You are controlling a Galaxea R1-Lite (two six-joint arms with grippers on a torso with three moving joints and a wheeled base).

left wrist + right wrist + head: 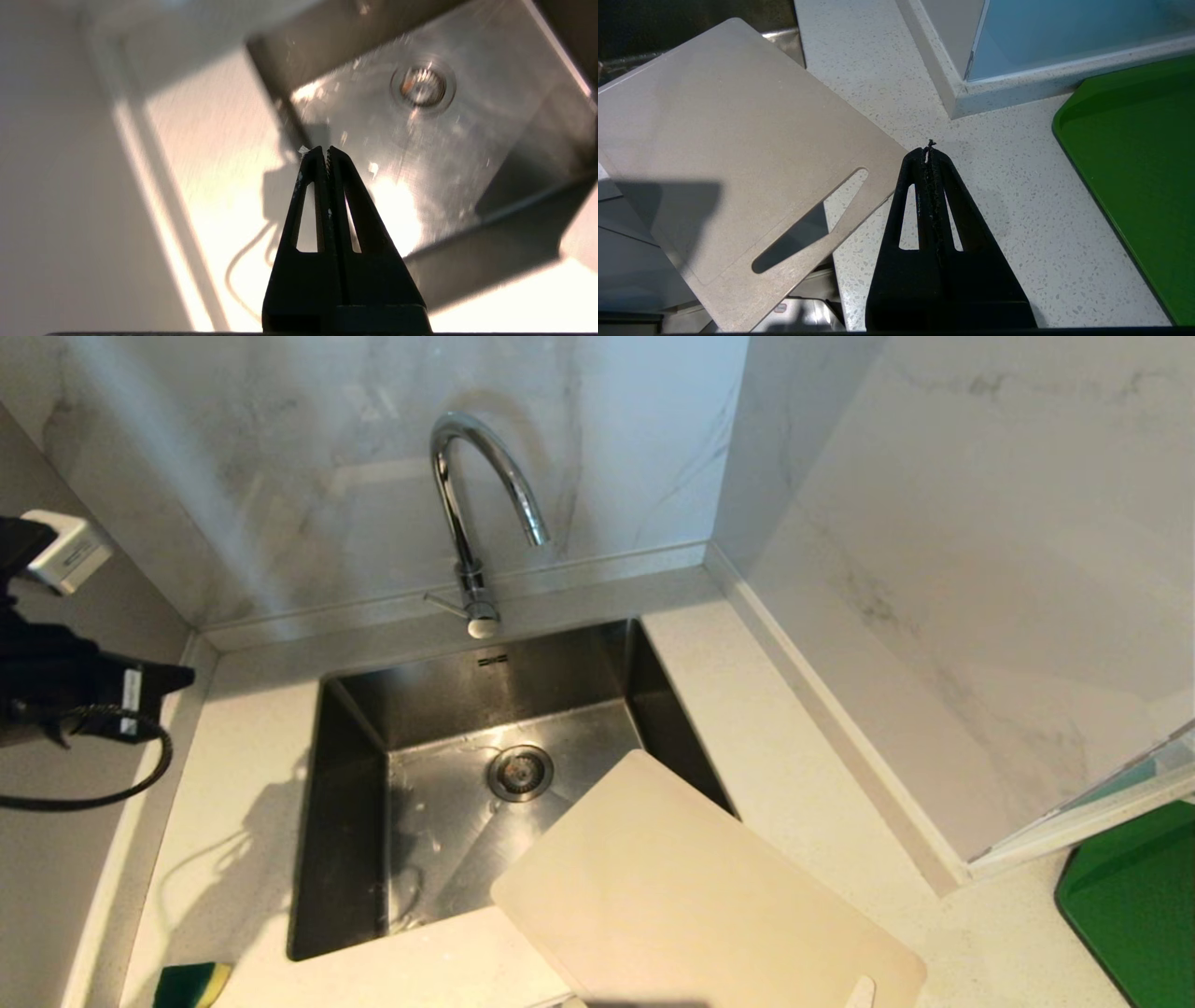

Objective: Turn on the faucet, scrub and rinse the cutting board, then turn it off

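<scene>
Head view: the pale beige rectangular cutting board [691, 887] lay bridging the steel sink's [355, 709] near right corner, presumably within reach of the tall chrome gooseneck faucet [476, 513], while the left gripper [325, 151], fingers pressed together and empty, hung at far left.

No text, brand or number can be read. The sink [355, 784] bears a small dark mark on its back wall, and the arm [65, 700] carries white labels, but both are too small to make out.
</scene>
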